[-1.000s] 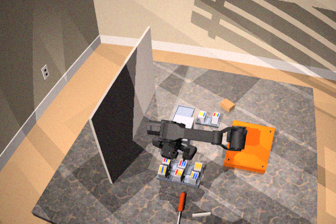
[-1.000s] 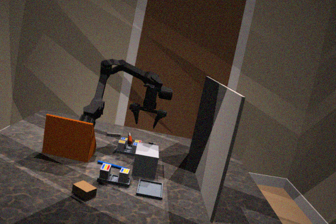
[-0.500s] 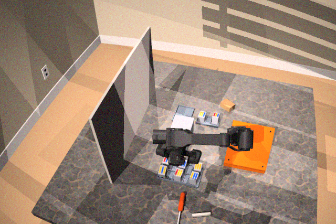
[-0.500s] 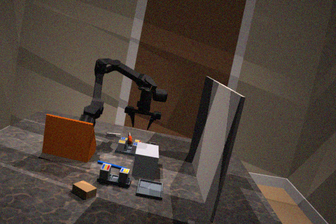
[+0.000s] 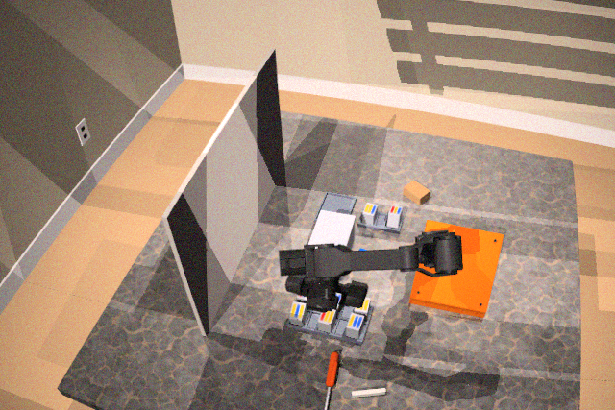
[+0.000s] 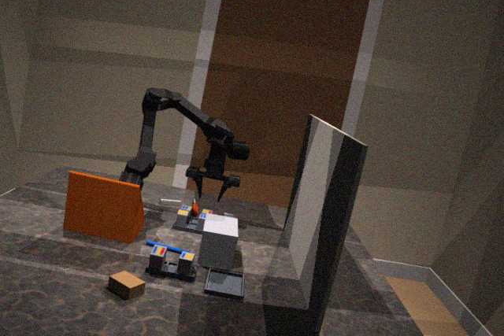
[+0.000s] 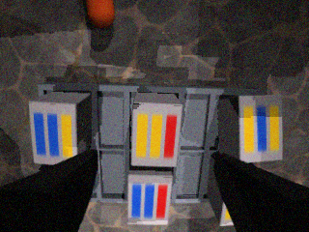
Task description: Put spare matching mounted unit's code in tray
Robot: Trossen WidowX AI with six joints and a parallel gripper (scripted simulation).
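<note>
Grey stone-patterned matting covered the counter. Near its front edge the arm bent down, its gripper (image 6: 210, 190) partly open and holding nothing above the spares rack (image 5: 328, 322), hiding several blocks. The tray (image 6: 224, 283) sat beside the white unit (image 6: 219, 241).
</note>
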